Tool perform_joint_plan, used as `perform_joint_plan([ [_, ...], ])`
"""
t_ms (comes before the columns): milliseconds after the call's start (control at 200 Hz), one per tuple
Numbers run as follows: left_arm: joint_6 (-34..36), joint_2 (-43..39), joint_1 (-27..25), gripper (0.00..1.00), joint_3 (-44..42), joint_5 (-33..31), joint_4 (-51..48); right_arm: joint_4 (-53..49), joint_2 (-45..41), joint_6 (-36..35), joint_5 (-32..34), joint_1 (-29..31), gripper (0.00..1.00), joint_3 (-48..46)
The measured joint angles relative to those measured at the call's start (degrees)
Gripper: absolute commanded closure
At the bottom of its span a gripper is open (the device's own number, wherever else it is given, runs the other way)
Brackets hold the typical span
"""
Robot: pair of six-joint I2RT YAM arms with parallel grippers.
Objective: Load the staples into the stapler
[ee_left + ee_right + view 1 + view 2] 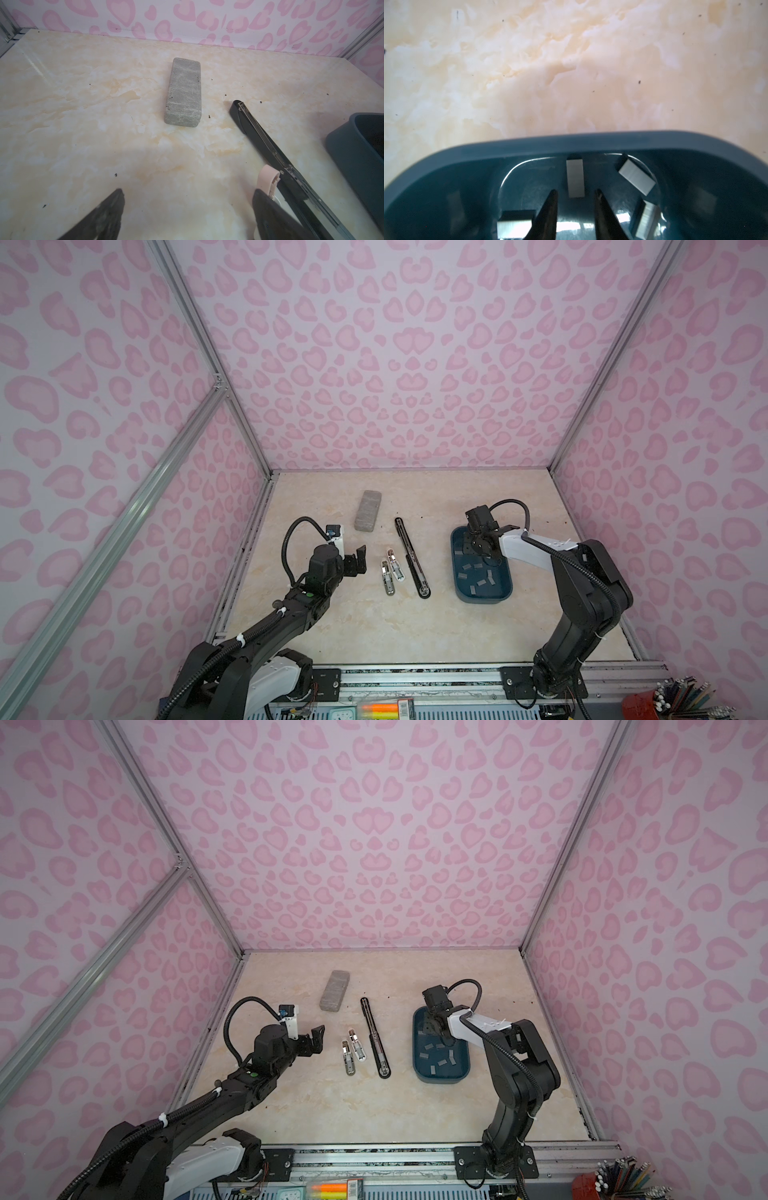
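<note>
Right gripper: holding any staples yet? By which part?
Nothing held. Right gripper hangs in the tray, jaws apart; one staple strip lies loose just ahead of it. Left gripper open, empty.

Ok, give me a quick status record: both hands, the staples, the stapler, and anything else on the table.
left hand: open wide, empty, over the table beside two small staplers
right hand: open, down in the blue tray, tips either side of one strip, not pinching it
staples: loose strips scattered in the tray, none lifted
black stapler: unfolded flat mid-table, untouched
grey block: toward the back, apart from everything
</note>
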Motion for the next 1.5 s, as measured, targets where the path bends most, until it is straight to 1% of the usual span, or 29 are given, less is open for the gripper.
perform_joint_plan([
  [335, 0.0, 0.5, 0.0, 0.03, 0.3, 0.0, 0.0, 0.5, 2.2, -0.5, 0.3, -0.8, 0.7, 1.1],
  [860, 0.0, 0.7, 0.0, 0.03, 0.4, 0.0, 0.0, 0.8, 4.5, -1.0, 0.5, -1.2, 0.7, 3.3],
  [950, 0.0, 0.7, 0.0, 0.03, 0.4, 0.0, 0.0, 0.9, 4.7, -1.0, 0.5, -1.2, 0.72, 3.5],
  [1030, 0.0, 0.8, 0.0, 0.03, 0.4, 0.0, 0.0, 0.9, 4.7, -1.0, 0.5, -1.2, 0.78, 3.6],
  [1075, 0.0, 0.8, 0.0, 0.03, 0.4, 0.0, 0.0, 0.9, 4.8, -1.0, 0.5, -1.2, 0.8, 3.6],
  [1380, 0.0, 0.8, 0.0, 0.03, 0.4, 0.0, 0.0, 0.9, 5.1, -1.0, 0.5, -1.2, 0.81, 4.0],
  [1500, 0.0, 0.8, 0.0, 0.03, 0.4, 0.0, 0.0, 0.9, 5.1, -1.0, 0.5, -1.1, 0.84, 4.0],
])
